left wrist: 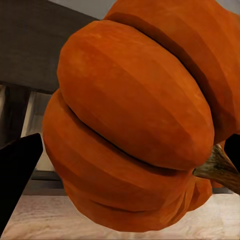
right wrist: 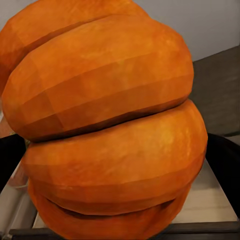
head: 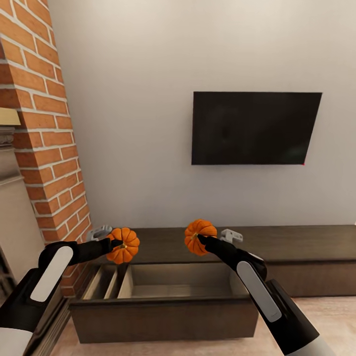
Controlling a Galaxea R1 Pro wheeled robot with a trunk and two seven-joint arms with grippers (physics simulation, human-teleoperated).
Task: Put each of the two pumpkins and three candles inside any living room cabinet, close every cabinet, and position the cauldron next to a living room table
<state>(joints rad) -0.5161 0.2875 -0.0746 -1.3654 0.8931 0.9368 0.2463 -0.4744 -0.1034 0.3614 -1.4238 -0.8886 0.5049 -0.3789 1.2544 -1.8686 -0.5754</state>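
So I've got a pumpkin in each pincer right now. My left pincer (head: 116,244) is clamped on the left pumpkin (head: 124,244), and my right pincer (head: 199,238) has the right pumpkin (head: 199,236) pinched the same way, both hanging in the air above the open drawer (head: 163,282) of the long dark cabinet (head: 296,244).

Handling-wise, these look hard and light enough to carry one-handed, but round and ribbed, so my guess is they could roll or twist in the grip if I jerk. In the left wrist view the stem (left wrist: 219,167) sticks out sideways near one finger (left wrist: 17,172), so I wouldn't trust it as a handle. Squeezing across the ribs seems safer.

Room to move: the drawer is pulled well out, pale inside, with a couple of narrow divided slots on its left and a wide bare section in the middle. The left pumpkin sits over the divided end, close to the brick wall (head: 47,123), so I'd drift it toward the wide part. The front lip of the drawer is the edge to mind going down.
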